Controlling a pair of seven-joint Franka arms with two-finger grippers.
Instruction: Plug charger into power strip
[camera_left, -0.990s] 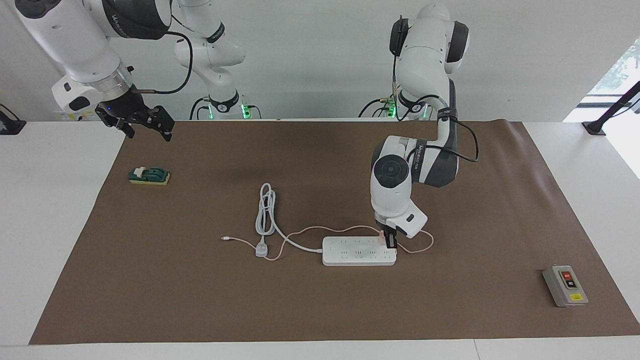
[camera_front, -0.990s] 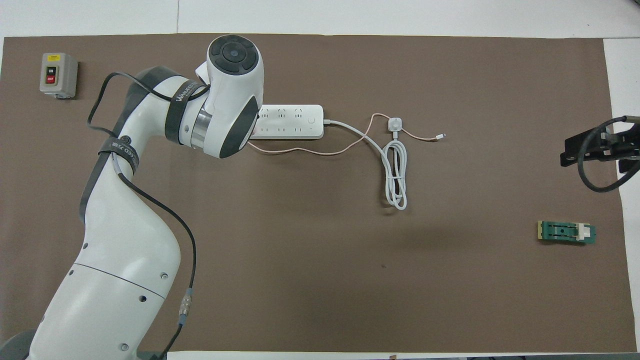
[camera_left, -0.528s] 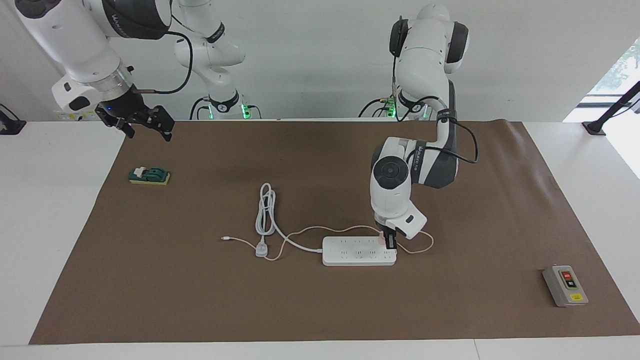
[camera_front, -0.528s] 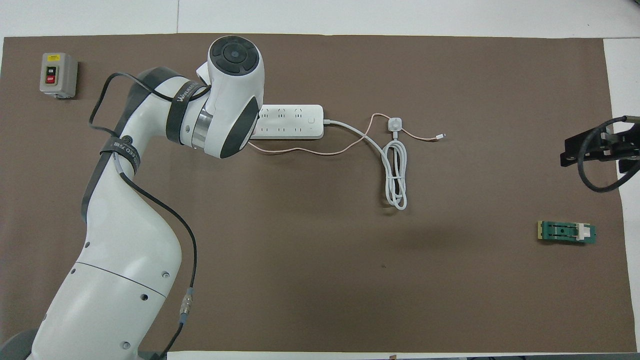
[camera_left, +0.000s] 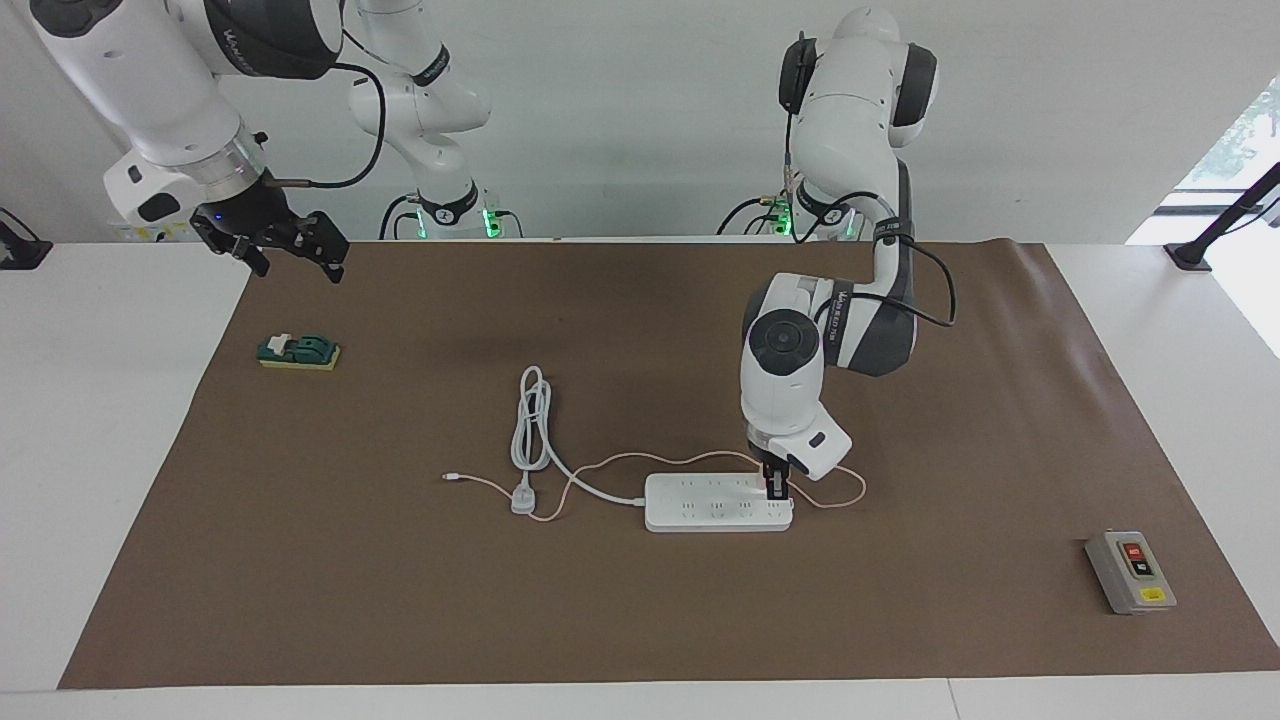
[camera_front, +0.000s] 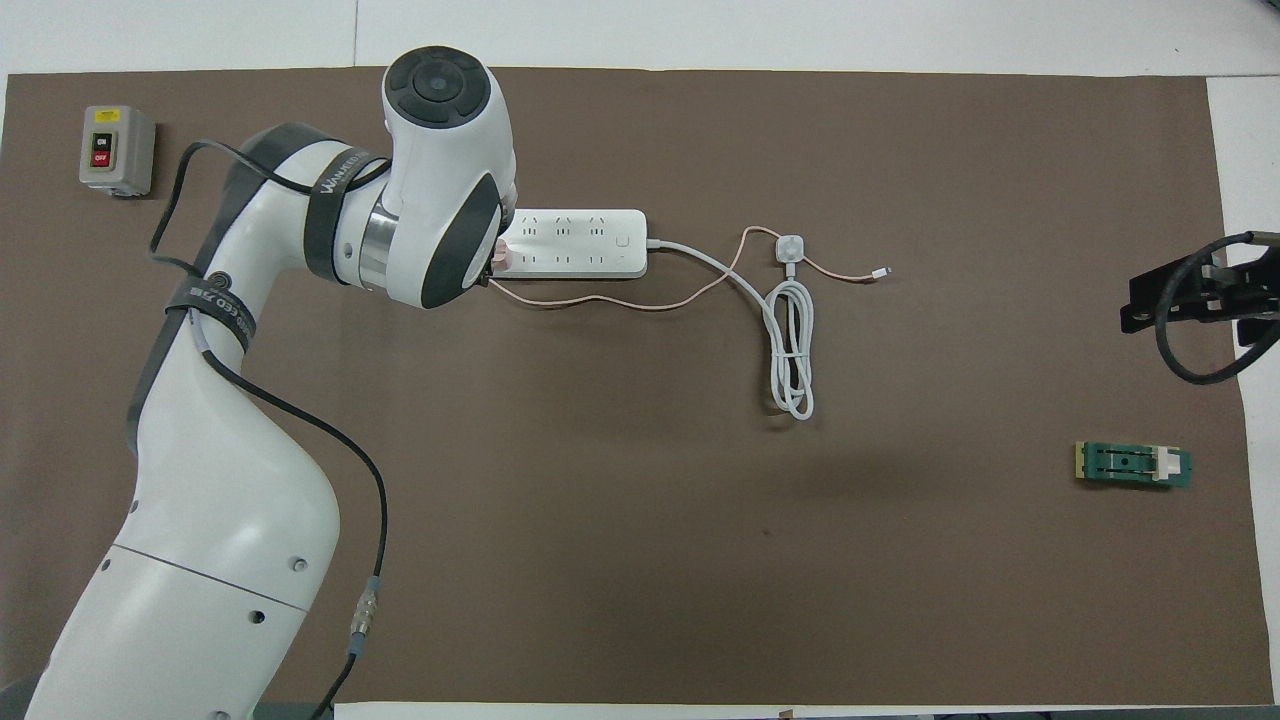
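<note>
The left pincer (camera_left: 777, 487) is standing straight down over the end of the power strip (camera_left: 715, 503) toward the left arm's end of the desk (camera_left: 640, 620), right at the charger (camera_front: 502, 257). The charger is sitting on the strip's row of outlets nearer to the robots, its pale-pink corner peeking out from under the wrist in the overhead view. Whether the left pincer is pinching the charger or letting go of it I cannot tell. The thin pink cable (camera_left: 690, 458) is trailing from the charger along the mat, just beside the strip on the side nearer to the robots, toward the strip's own cord (camera_left: 530, 420). Judging by this, the charger seems to be seated in a socket, so the plugging looks done or nearly so; releasing and lifting away is what is remaining. The right pincer (camera_left: 290, 252) is waiting, spread, in the air over the mat's corner near a green block (camera_left: 298, 351). A grey switch box (camera_left: 1130, 571) is lying well apart from the strip.
</note>
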